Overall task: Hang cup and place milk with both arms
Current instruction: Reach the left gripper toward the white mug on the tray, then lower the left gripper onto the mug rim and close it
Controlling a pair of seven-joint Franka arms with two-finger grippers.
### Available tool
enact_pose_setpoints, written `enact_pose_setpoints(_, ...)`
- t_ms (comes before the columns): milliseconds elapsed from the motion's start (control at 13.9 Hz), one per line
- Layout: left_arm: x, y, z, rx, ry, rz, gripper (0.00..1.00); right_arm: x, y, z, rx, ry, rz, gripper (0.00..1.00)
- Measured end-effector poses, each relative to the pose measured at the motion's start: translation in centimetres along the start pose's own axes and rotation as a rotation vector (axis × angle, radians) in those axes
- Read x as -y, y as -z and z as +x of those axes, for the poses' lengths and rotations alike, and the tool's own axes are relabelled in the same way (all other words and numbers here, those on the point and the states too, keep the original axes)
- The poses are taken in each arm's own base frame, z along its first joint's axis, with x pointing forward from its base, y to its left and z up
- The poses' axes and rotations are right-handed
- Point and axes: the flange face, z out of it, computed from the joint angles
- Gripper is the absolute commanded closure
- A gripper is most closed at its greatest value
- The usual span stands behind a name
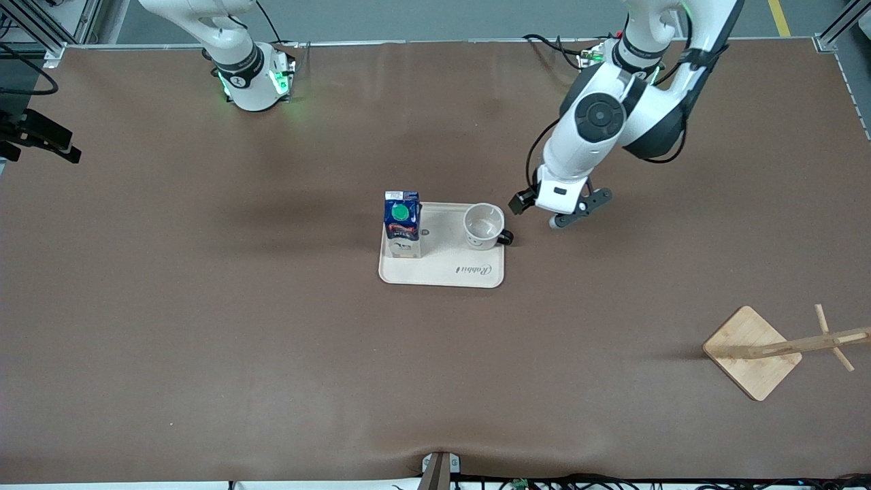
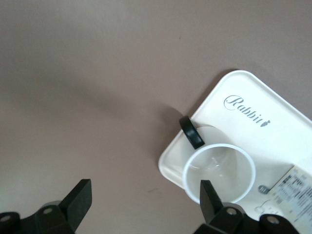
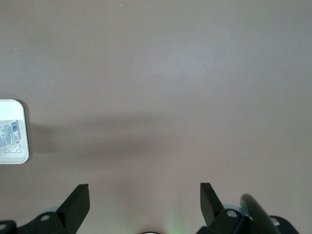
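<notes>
The white cup [image 1: 484, 226] stands upright on the cream tray [image 1: 442, 269], its black handle [image 1: 505, 237] pointing toward the left arm's end. The milk carton [image 1: 402, 223] stands upright on the same tray, at the right arm's end. My left gripper [image 1: 566, 216] is open and empty, over bare table just off the tray beside the cup. In the left wrist view the gripper [image 2: 145, 195] has the cup [image 2: 219, 173] next to one finger. My right gripper [image 3: 145, 195] is open and empty over bare table, at the left edge of the front view; the tray corner [image 3: 24, 157] shows at the edge.
A wooden hanging rack [image 1: 752, 350] with a square base and a pegged pole stands toward the left arm's end, nearer the front camera. The brown table [image 1: 204, 306] spreads around the tray.
</notes>
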Motion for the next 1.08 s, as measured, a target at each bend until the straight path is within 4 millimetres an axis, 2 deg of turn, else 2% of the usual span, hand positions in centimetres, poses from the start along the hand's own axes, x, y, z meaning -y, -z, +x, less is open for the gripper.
enact_pose_setpoints(215, -1.5, -2.8, -1.6, 0.021, 0.096, -0.026, 0.18, 0.0, 0.0, 0.0, 0.0, 0.0, 0.0, 0.0)
enact_pose_setpoints(574, -2.7, -6.3, -2.3, 0.022, 0.2, -0.061, 0.26, 0.0, 0.3, 0.0, -0.007, -0.001, 0.0, 0.0)
enact_pose_setpoints(789, -3.1, -9.0, -3.1, 0.034, 0.23, -0.051, 0.39, 0.0, 0.2, 0.1, -0.007, 0.0, -0.001, 0.0)
enact_pose_setpoints(861, -3.2, -9.8, -3.4, 0.042, 0.238, -0.046, 0.47, 0.0, 0.2, 0.1, -0.005, 0.0, -0.001, 0.0)
enact_pose_setpoints(1004, -3.2, -10.8, -3.7, 0.054, 0.251, -0.039, 0.59, 0.0, -0.1, 0.3, -0.001, -0.001, -0.001, 0.0)
enact_pose_setpoints(1076, -3.3, -11.1, -3.8, 0.058, 0.255, -0.035, 0.61, 0.0, -0.3, 0.4, 0.004, 0.0, -0.001, 0.0)
